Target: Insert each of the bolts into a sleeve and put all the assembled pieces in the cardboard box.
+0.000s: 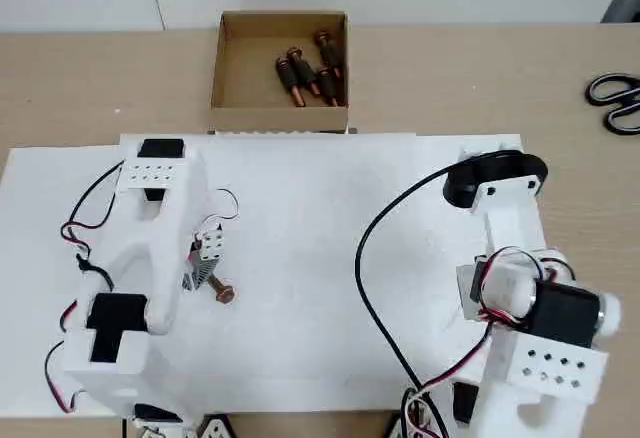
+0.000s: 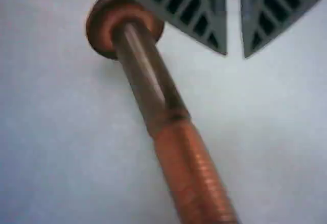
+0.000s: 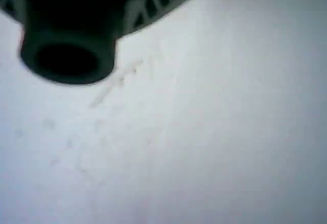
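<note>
**Presently: 1 loose bolt beside the left gripper, 1 sleeve in the right**

Item 1. Left gripper [image 1: 203,270], at 8 o'clock on the white sheet [image 1: 300,228], pointed down at the paper. In the left wrist view its ribbed fingers [image 2: 196,9] are drawn almost together, with a thin slit between them and nothing in it.

Item 2. Bolt [image 1: 222,293], copper-coloured, lying flat on the sheet at 4 o'clock from the left gripper. In the left wrist view its round head [image 2: 110,24] lies just beside one fingertip. The shank runs away from the gripper, with the threaded part at the far end.

Item 3. Right gripper [image 3: 71,14], over the sheet at 3 o'clock. It is closed on a black sleeve [image 3: 66,58], whose open round end sticks out over bare paper.

Item 4. Cardboard box [image 1: 228,68], open-topped, on the wooden table [image 1: 100,78] at 12 o'clock, just beyond the sheet's far edge. Several assembled pieces [image 1: 305,73] lie loosely together in its right half.

Item 5. Scissors [image 1: 615,98], at 2 o'clock, at the table's edge, well apart from the rest.
</note>
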Controlling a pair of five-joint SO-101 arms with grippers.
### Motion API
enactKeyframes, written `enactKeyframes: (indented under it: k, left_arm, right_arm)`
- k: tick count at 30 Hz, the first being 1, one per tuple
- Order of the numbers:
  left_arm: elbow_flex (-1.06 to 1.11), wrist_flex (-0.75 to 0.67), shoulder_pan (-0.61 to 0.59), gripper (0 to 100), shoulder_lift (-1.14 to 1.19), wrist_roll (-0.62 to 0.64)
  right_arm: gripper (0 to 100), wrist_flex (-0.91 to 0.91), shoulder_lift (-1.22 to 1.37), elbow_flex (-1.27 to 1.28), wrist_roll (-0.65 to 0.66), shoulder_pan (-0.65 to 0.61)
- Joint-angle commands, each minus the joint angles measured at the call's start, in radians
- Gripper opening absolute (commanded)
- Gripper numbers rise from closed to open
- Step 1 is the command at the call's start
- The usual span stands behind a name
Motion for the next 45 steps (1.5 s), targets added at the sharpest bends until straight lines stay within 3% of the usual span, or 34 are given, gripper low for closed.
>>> enactKeyframes:
  k: [1, 6, 17, 27, 37, 45]
  left_arm:
    - [-0.041, 0.029, 0.023, 1, 0.0, 0.086]
    - [-0.041, 0.029, 0.029, 1, 0.0, 0.153]
    - [-0.111, 0.029, 0.058, 1, -0.087, 0.15]
    - [-0.108, 0.029, 0.097, 10, -0.103, 0.153]
    - [0.005, 0.028, 0.094, 10, -0.103, 0.15]
    - [0.09, -0.068, 0.092, 10, -0.103, 0.15]
  right_arm:
    - [0.2, -0.01, -0.015, -0.003, -0.009, 0.012]
    - [0.2, -0.012, -0.015, -0.003, -0.009, 0.012]
    - [0.2, -0.012, -0.015, -0.003, -0.009, 0.012]
    - [0.2, -0.012, -0.015, -0.003, -0.009, 0.012]
    - [0.2, -0.012, -0.015, -0.003, -0.009, 0.012]
    - [0.2, -0.012, -0.015, -0.003, -0.009, 0.012]
